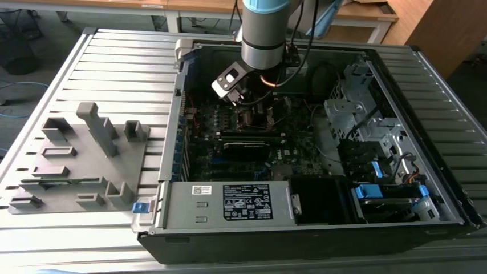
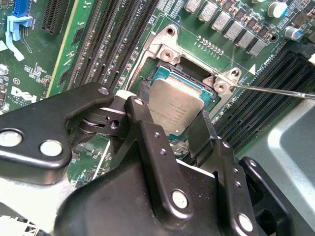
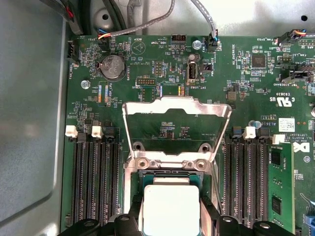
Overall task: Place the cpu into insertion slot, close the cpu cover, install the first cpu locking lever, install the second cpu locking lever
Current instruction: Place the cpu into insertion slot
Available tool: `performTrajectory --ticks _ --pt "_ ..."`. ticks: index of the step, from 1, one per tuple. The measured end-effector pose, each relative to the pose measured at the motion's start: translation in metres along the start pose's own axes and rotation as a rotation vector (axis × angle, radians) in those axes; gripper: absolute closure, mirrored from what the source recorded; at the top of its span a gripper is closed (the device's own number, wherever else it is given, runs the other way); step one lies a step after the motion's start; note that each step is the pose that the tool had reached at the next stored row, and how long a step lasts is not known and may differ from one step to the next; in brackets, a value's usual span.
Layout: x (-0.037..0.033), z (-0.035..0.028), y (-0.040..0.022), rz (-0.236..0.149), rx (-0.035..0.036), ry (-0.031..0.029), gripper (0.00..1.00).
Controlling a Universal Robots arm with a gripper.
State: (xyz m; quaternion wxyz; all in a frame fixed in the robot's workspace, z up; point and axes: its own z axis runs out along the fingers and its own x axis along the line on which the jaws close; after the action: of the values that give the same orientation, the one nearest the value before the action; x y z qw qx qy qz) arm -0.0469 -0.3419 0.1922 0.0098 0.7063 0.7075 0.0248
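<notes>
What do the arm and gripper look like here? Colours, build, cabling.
The arm is a silver-grey cylinder with a light blue ring at its upper end; a black cable runs alongside it. The gripper is matte black, with flat jointed linkage fingers dotted with round silver rivets.

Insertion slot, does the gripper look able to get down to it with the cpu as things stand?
Probably yes. The cpu cover stands swung up off the insertion slot, the gripper holds the cpu right over it, and nothing seems to lie between them.
</notes>
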Motion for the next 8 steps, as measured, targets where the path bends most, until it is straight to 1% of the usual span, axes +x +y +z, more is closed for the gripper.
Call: performTrajectory --ticks 8 --pt "0.0000 -0.0001 0.0000 0.000 -0.0001 0.0002 0.46"
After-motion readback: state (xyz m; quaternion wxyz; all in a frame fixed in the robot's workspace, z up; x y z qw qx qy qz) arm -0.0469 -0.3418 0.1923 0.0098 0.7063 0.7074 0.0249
